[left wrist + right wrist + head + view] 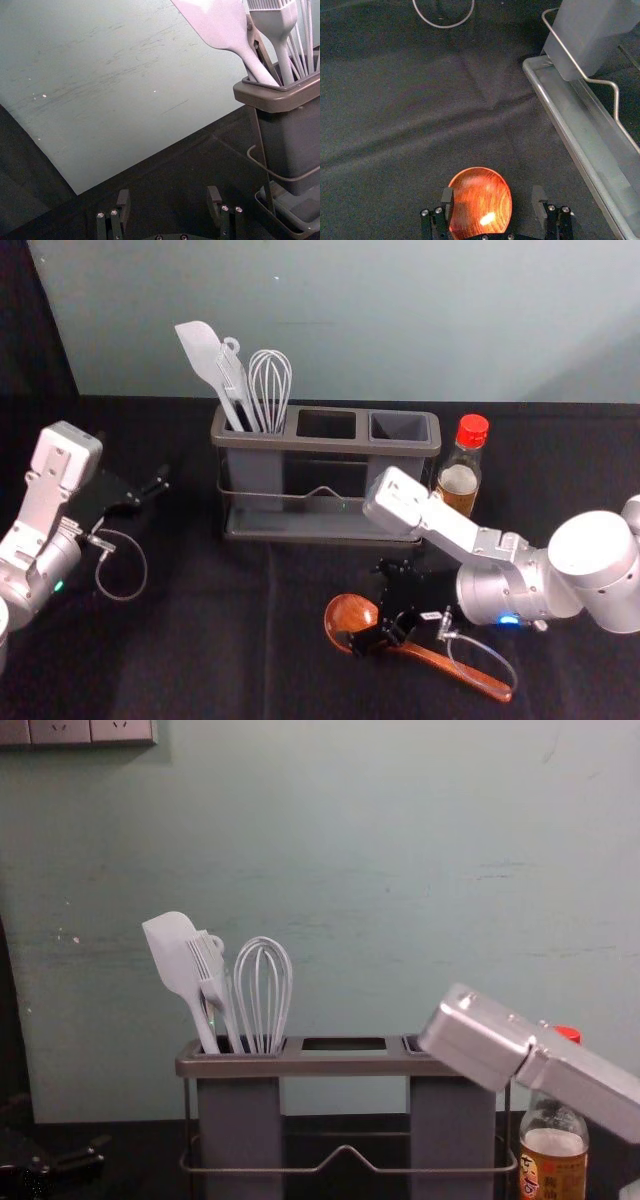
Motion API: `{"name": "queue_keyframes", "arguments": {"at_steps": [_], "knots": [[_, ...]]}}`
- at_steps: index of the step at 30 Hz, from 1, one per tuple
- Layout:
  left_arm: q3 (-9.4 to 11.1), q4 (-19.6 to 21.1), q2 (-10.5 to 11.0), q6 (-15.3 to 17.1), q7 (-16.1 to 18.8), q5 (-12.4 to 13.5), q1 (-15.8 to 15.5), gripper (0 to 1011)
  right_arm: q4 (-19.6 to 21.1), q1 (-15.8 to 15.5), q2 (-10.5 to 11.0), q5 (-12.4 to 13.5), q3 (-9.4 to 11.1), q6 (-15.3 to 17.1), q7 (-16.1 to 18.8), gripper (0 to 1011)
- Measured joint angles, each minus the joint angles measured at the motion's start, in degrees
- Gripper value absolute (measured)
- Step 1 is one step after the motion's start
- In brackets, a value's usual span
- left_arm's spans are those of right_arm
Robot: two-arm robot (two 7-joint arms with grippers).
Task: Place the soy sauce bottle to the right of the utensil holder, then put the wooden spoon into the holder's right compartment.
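My right gripper (pixel 366 604) is open over the bowl of the wooden spoon (pixel 440 657), whose handle runs toward the front right. The right wrist view puts the spoon's bowl (pixel 482 202) between the spread fingers of the right gripper (pixel 492 196), nearer one of them. The soy sauce bottle (pixel 459 485), red-capped, stands upright just right of the utensil holder (pixel 285 441); the right arm partly covers the bottle (pixel 554 1160) in the chest view. The holder's right compartment (pixel 400 427) is grey inside. My left gripper (pixel 150 494) stays left of the holder, open (pixel 169 196).
A white spatula (pixel 205 358), a brush and a whisk (pixel 270 385) stand in the holder's left compartment. A wire rail (pixel 345 1150) crosses the holder's front above its base tray (pixel 585 135). Behind is a pale wall (pixel 350 870).
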State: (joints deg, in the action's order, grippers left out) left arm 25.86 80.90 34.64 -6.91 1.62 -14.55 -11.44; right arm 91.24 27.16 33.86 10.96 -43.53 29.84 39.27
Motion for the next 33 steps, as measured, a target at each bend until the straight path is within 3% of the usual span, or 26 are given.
{"name": "queue_keyframes", "arguments": {"at_steps": [13,33], "knots": [[0.0,0.0,0.0,0.0,0.0,0.0,0.0,1005,-0.3,-0.6,-0.9,-0.7,0.2,0.0,-0.5,1002],[0.0,0.0,0.0,0.0,0.0,0.0,0.0,1005,5.0,-3.4,1.3,-0.7,2.5,0.9,-1.3,1003]]}}
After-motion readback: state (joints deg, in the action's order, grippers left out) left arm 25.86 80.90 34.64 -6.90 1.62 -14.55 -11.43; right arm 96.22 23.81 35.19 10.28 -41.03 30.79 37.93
